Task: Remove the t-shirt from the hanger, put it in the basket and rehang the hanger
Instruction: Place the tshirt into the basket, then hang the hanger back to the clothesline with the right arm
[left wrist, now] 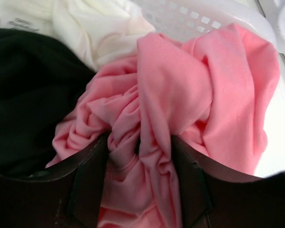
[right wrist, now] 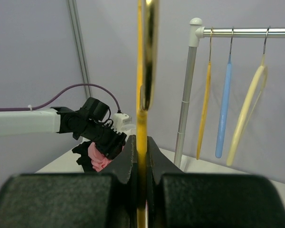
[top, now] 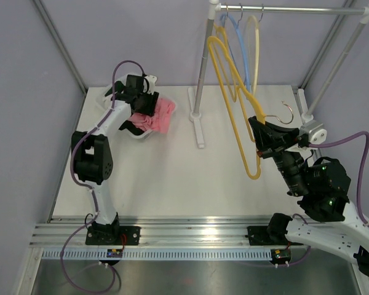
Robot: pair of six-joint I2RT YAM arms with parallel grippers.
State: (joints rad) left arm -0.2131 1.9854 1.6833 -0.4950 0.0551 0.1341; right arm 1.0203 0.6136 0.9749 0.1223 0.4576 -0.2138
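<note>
The pink t-shirt point(top: 163, 117) is off the hanger and lies bunched in a white laundry basket point(top: 106, 95) at the back left. My left gripper point(top: 146, 112) is opening around a fold of it; in the left wrist view the t-shirt point(left wrist: 194, 85) fills the gap between the gripper's point(left wrist: 138, 145) dark fingers point(left wrist: 88, 180). My right gripper point(top: 259, 133) is shut on the bare yellow hanger point(top: 238, 123) and holds it tilted above the table at the right. In the right wrist view the hanger point(right wrist: 142, 104) stands upright in the closed gripper point(right wrist: 141, 142).
A black garment point(left wrist: 28, 95) and a white garment point(left wrist: 95, 23) lie in the basket point(left wrist: 199, 16) beside the pink one. A clothes rack with a pole point(top: 203, 67) and a rail point(top: 295, 9) stands at the back, with yellow point(right wrist: 204, 114), blue point(right wrist: 224, 109) and cream point(right wrist: 247, 118) hangers on it.
</note>
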